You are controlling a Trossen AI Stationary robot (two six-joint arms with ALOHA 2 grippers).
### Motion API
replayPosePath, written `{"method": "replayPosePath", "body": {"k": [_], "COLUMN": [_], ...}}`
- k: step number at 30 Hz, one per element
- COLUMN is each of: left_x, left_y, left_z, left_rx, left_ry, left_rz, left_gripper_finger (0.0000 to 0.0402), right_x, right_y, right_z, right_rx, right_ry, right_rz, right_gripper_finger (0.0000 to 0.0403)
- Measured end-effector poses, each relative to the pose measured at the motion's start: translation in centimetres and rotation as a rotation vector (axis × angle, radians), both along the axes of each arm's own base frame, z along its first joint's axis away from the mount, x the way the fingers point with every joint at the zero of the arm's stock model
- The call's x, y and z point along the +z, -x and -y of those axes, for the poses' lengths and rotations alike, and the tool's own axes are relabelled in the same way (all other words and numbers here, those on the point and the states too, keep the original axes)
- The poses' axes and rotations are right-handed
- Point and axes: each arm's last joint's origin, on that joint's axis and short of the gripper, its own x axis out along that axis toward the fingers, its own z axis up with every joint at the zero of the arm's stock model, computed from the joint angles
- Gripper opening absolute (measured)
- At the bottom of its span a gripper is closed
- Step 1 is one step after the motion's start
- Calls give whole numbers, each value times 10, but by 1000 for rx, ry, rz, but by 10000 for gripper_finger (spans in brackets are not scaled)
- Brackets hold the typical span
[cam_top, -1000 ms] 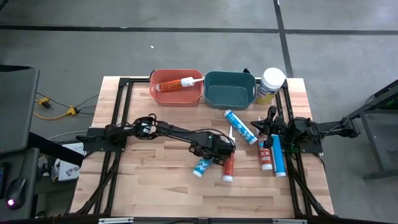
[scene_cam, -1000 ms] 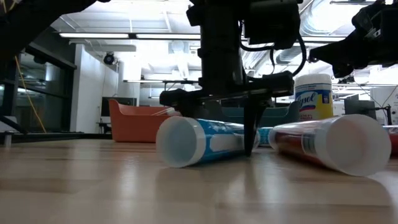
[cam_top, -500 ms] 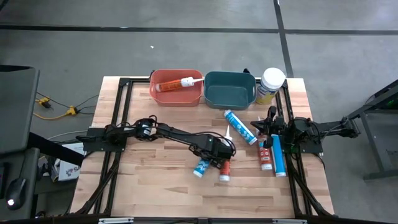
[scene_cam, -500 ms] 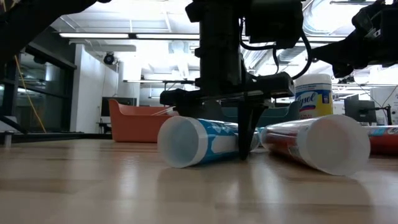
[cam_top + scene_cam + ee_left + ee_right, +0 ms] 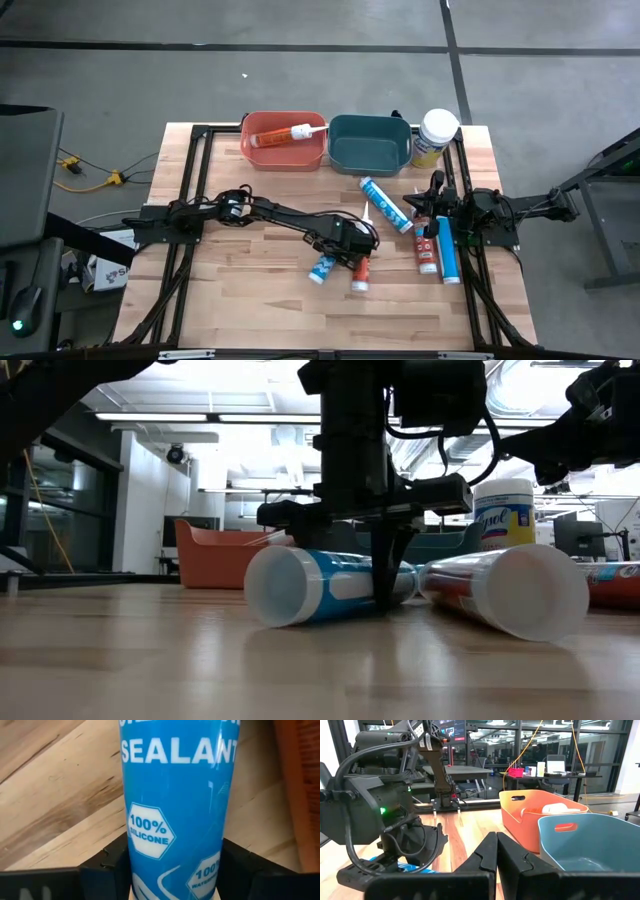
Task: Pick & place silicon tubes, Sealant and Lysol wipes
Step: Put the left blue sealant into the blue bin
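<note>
A blue sealant tube (image 5: 322,268) lies on its side on the wooden table near the middle, and my left gripper (image 5: 343,247) stands over it, shut on it. A red tube (image 5: 360,272) lies right beside it. Another blue tube (image 5: 385,203) lies farther back, and a red tube (image 5: 428,250) and a blue tube (image 5: 449,252) lie at the right. The Lysol wipes canister (image 5: 436,137) stands upright at the far right. My right gripper (image 5: 496,852) is shut and waits level at the table's right side. My left gripper pinches the blue sealant tube between its two fingers, on the round sides (image 5: 129,865) about midway along the body. The fingers (image 5: 385,575) come from above, pointing down, and lie across the tube. The tube rests flat on the table.
An orange bin (image 5: 285,140) with an orange tube inside and a teal bin (image 5: 368,143) stand side by side at the far edge. A black frame (image 5: 200,135) runs around the tabletop. The near left of the table is bare wood.
My left gripper has sunk a little over the blue sealant tube, and its fingers have closed in onto the tube's sides. The blue tube has shifted slightly toward the table's left. The red tube beside it has slid closer to the blue tube.
</note>
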Motion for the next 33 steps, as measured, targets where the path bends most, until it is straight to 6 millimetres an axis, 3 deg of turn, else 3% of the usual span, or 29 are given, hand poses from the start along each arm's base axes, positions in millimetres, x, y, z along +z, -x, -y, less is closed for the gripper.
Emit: {"method": "replayPosePath", "body": {"k": [20, 33], "left_x": [6, 42], "left_y": [0, 8], "left_z": [0, -11], "left_rx": [-195, -308], "left_ry": [-46, -231], "left_rz": [-19, -58], "left_gripper_finger": [195, 194], "right_x": [0, 0], "right_y": [0, 0], "right_z": [0, 0], "right_rx": [0, 0], "right_ry": [0, 0], "right_rz": [0, 0], "right_gripper_finger": [1, 1]}}
